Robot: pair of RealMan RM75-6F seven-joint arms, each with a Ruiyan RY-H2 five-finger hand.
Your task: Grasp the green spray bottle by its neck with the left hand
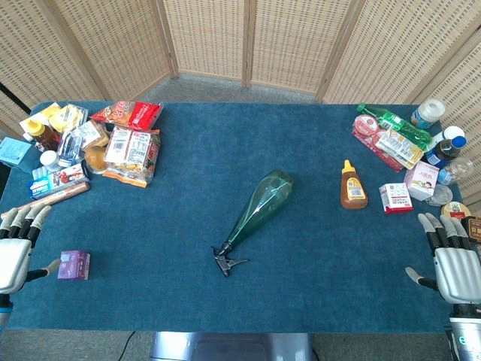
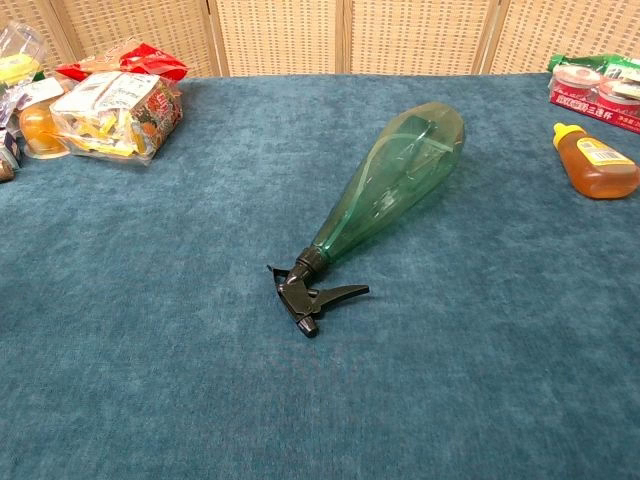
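Observation:
The green spray bottle (image 1: 261,206) (image 2: 392,181) lies on its side in the middle of the blue table, its wide base pointing away and to the right. Its narrow neck (image 1: 234,239) (image 2: 318,251) runs down into a black trigger head (image 1: 225,260) (image 2: 309,291) nearest me. My left hand (image 1: 16,248) rests at the table's near left edge, fingers apart and empty, far from the bottle. At the near right edge sits my right hand (image 1: 449,259), likewise spread and holding nothing. Neither hand appears in the chest view.
A small purple box (image 1: 74,265) lies just beside my left hand. Snack packets (image 1: 129,150) (image 2: 115,110) crowd the far left. An orange honey bottle (image 1: 352,185) (image 2: 598,160), a red-and-white box (image 1: 395,197) and bottles (image 1: 440,143) fill the right side.

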